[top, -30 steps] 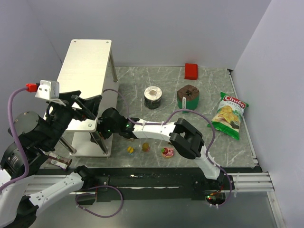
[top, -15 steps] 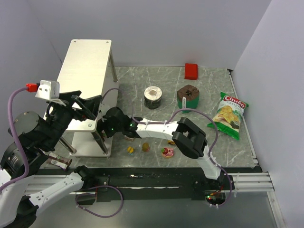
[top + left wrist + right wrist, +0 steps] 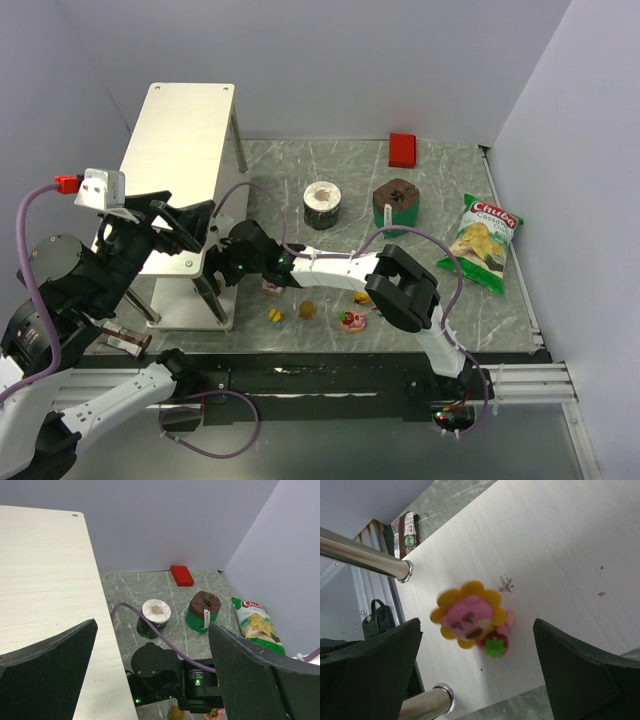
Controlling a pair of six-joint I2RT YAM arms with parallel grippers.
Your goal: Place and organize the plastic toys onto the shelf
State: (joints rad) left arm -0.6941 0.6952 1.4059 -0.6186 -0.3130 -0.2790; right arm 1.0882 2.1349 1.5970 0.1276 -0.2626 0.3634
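Under the shelf (image 3: 185, 130) top, on its lower board (image 3: 560, 555), a sunflower-faced toy (image 3: 470, 615) lies between the wide-spread fingers of the right gripper (image 3: 476, 630), touching neither. Over the shelf top the left gripper (image 3: 152, 627) hangs wide too, holding nothing. Near the shelf legs, a yellow toy (image 3: 274, 315) and a pink-red toy (image 3: 351, 320) sit on the table (image 3: 450, 170).

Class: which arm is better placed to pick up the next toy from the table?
Probably right: right gripper, open, is low near the loose toys; left gripper hovers above the shelf.
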